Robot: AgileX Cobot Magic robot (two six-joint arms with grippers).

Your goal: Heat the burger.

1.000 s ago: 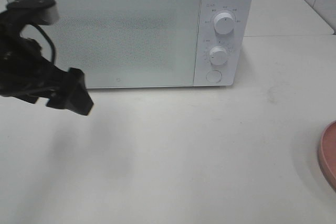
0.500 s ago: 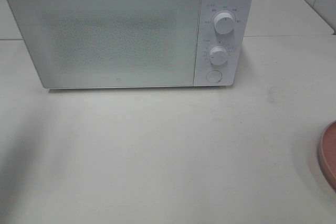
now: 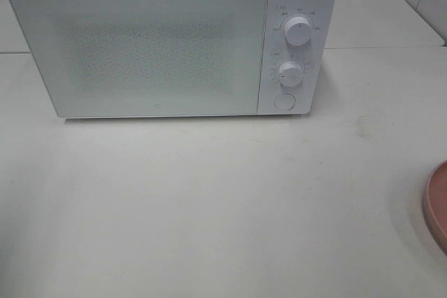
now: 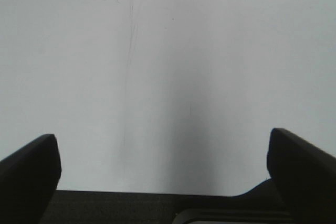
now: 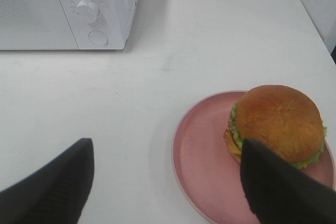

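The burger [image 5: 278, 121], with a golden-brown bun and a green lettuce frill, sits on a pink plate [image 5: 199, 145] in the right wrist view. My right gripper [image 5: 168, 182] hovers open above the table beside the plate, with nothing held; one fingertip [image 5: 283, 187] overlaps the plate's near side. The white microwave [image 3: 140, 47] stands at the back of the table with its door closed. In the left wrist view my left gripper [image 4: 165, 171] is wide open over bare white table. Neither gripper shows in the exterior high view, and the burger is out of that view too.
Only the plate's rim [image 3: 436, 204] shows at the right edge of the exterior high view. The microwave's control panel carries two knobs [image 3: 298, 33] and a round button [image 3: 283, 101]. White table surface [image 3: 209, 200] lies in front of the microwave.
My left arm stood in front of the microwave's left side a second ago; it has pulled away leftward out of the exterior high view. Microwave and plate have not moved.
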